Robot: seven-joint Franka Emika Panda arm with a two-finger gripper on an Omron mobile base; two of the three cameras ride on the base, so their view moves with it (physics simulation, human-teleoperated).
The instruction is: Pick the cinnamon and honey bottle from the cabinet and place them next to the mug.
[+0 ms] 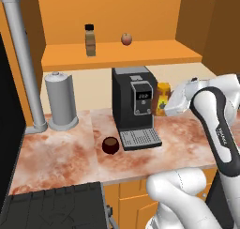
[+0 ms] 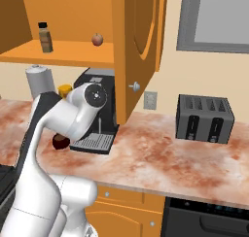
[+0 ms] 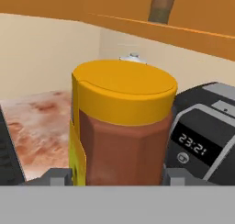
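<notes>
Reddish marbled stone makes up the surface (image 1: 56, 148) you are working over, with pale walls behind it. Take the coffee machine (image 1: 135, 106) as your landmark. Nearest you, the mug (image 1: 110, 145) sits on the surface just left of the machine's drip tray. Your claw (image 1: 165, 107) is just right of the machine, clamped on the honey bottle (image 3: 121, 126), whose yellow-orange cap fills the hand view; you cannot tell whether the bottle touches the surface. Left of the machine stands a grey paper towel holder (image 1: 61, 101). Well right of it a dark toaster (image 2: 204, 118) rests by the wall. Above and behind the machine, the cabinet (image 1: 122, 54) shelf carries the cinnamon (image 1: 90, 40) and a small red apple (image 1: 126, 39).
</notes>
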